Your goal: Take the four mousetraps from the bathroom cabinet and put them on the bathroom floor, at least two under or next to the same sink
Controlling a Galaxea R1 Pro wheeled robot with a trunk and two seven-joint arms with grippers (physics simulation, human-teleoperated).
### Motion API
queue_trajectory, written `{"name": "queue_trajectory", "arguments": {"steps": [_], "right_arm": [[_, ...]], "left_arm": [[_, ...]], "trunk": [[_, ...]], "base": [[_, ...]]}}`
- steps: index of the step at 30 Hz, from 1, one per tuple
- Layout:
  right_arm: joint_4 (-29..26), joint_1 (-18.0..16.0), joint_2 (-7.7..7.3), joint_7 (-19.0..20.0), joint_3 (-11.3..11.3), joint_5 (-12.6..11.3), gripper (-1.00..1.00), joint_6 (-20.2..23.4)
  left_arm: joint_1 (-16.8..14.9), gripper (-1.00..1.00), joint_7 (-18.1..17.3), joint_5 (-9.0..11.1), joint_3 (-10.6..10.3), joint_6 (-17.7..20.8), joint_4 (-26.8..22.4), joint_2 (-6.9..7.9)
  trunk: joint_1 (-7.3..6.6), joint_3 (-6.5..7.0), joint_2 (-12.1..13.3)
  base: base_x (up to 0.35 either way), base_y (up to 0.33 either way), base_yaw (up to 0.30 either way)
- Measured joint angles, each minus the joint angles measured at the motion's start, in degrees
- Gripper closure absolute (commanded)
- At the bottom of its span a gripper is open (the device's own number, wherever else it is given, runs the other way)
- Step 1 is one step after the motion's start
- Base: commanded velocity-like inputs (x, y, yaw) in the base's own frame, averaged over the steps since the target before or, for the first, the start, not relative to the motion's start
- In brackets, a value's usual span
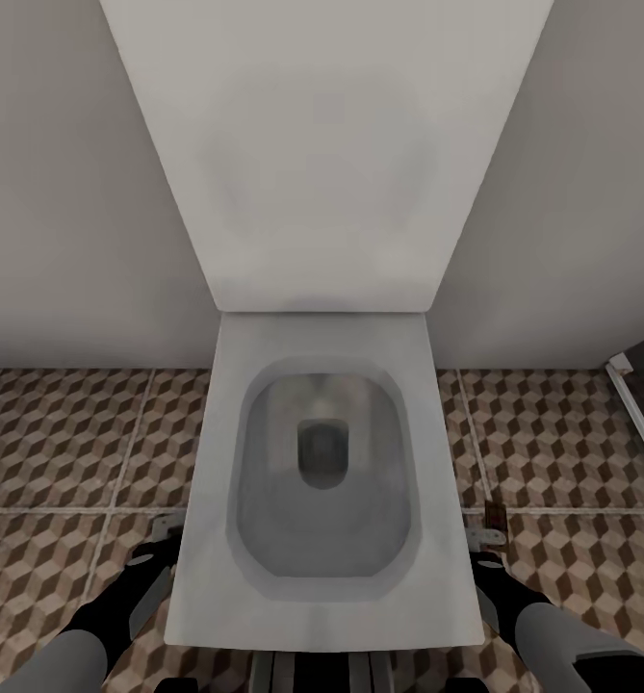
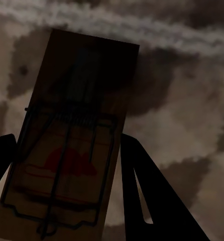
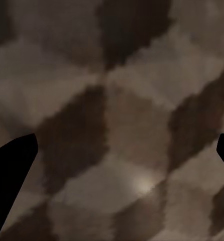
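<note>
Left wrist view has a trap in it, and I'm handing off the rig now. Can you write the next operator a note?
Left gripper: fingers closed on one mousetrap, low over the bathroom floor.
Right gripper: fingers open, nothing between them, above the tiles.
Robot faces the toilet, one arm on each side.
Done: this trap is out of the cabinet.
Left: set it on the floor, probably by the sink, then account for the other three.

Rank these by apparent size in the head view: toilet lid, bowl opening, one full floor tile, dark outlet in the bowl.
1. Lid
2. Bowl opening, though it sits nearer the camera than the floor
3. Tile
4. Outlet
</note>
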Motion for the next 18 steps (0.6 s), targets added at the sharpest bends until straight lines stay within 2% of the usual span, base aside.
{"name": "queue_trajectory", "arguments": {"steps": [9, 16, 18], "right_arm": [[0.0, 0.0, -0.01, 0.0, 0.0, 0.0, -1.0, 0.0], [0.0, 0.0, -0.01, 0.0, 0.0, 0.0, -1.0, 0.0], [0.0, 0.0, -0.02, 0.0, 0.0, 0.0, -1.0, 0.0]], "left_arm": [[0.0, 1.0, 0.0, 0.0, -0.4, -0.1, 0.2, 0.1], [0.0, 1.0, 0.0, 0.3, -0.4, -3.0, 2.9, 0.22], [0.0, 1.0, 0.0, -0.4, -0.4, -3.9, 4.2, 0.14]], "trunk": [[0.0, 0.0, 0.0], [0.0, 0.0, 0.0], [-0.01, 0.0, 0.0]], "base": [[0.0, 0.0, 0.0], [0.0, 0.0, 0.0], [0.0, 0.0, 0.0]]}}
